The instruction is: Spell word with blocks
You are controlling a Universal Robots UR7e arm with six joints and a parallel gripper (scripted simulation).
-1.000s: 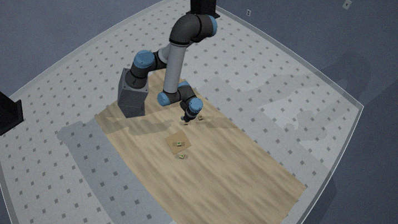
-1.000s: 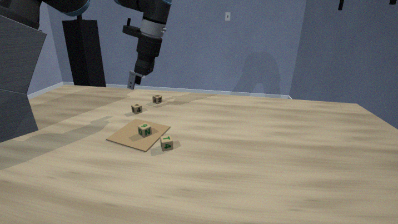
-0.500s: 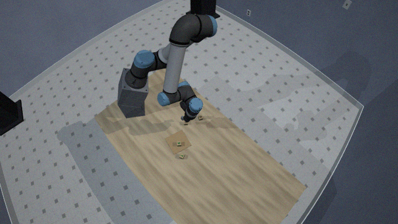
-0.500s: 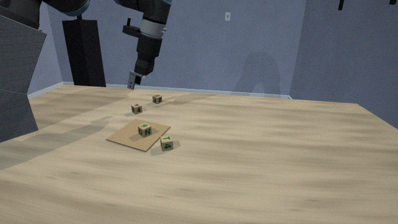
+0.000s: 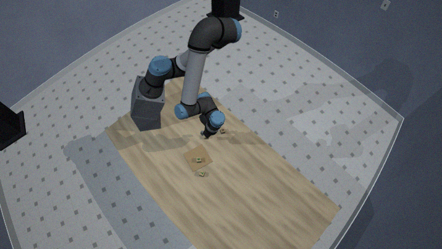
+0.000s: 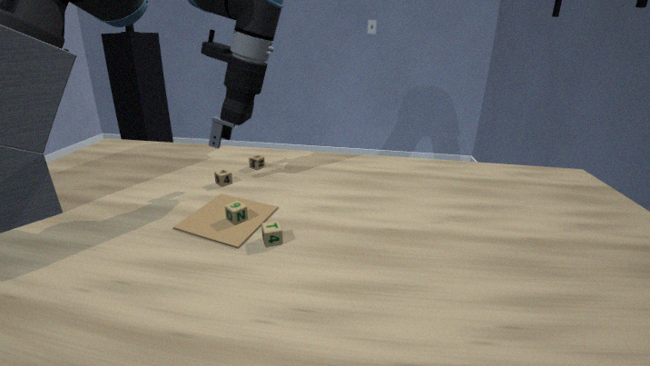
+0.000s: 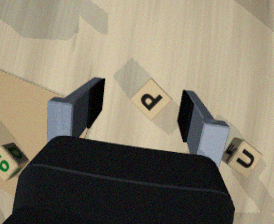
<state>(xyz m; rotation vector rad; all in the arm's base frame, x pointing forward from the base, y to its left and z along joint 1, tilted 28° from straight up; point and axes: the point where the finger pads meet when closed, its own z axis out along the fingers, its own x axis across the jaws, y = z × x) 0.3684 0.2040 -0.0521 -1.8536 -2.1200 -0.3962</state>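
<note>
My gripper (image 7: 141, 100) is open and empty, hanging above the table with the P block (image 7: 150, 100) showing between its fingers below. In the exterior view the gripper (image 6: 215, 133) is well above the P block (image 6: 223, 177). The U block (image 7: 242, 157) (image 6: 256, 162) (image 5: 223, 130) lies on the table just beside it. The tan mat (image 6: 226, 219) (image 5: 197, 156) holds one block with 9 on top and N on a side (image 6: 236, 212) (image 7: 7, 160). The T block (image 6: 271, 233) (image 5: 202, 173) lies on the table, just off the mat's near corner.
The robot's grey base pedestal (image 5: 147, 107) stands at the table's left side. A black post (image 6: 137, 86) stands behind the table. The table edges are far from the blocks.
</note>
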